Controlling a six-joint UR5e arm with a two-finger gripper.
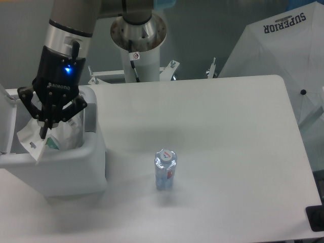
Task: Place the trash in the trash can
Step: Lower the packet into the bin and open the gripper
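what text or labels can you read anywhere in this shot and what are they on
"SUPERIOR": on the white umbrella-like canopy at upper right.
Lettering on the hand body, below its blue light: too blurred to read.
Bottle label: too small to read.
Pouch print: unreadable.
Small red sign on the robot's base column: unreadable.

Beside the white trash can [76, 167], the clear water bottle [165, 169] shows a red-and-white label and white cap on the white table [228, 152], while above that can the black gripper [49, 121] glows with 1 blue light over a white pouch [50, 139].
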